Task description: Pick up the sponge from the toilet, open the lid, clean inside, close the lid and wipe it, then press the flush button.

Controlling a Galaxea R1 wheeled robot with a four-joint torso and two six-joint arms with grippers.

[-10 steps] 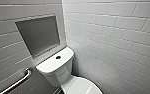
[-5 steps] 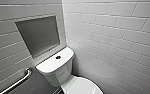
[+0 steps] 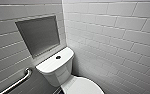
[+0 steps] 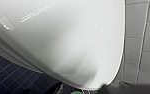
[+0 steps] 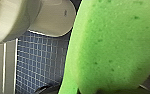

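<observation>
The white toilet (image 3: 56, 65) stands in the corner, with the round flush button (image 3: 58, 57) on its flat tank top. Below the tank, the lid (image 3: 82, 86) lies shut over the bowl. In the left wrist view the lid's glossy white surface (image 4: 66, 37) is very close, and a sliver of green sponge (image 4: 76, 92) peeks past its rim. The bright green sponge (image 5: 116, 45) looms large in the right wrist view, held in my right gripper, with the white toilet body (image 5: 53, 17) behind it.
White tiled walls close in on both sides of the corner. A grey recessed niche (image 3: 38, 35) sits above the tank, and a metal grab bar (image 3: 17, 83) runs along the left wall. Dark blue small-tiled floor (image 5: 38, 60) lies under the toilet.
</observation>
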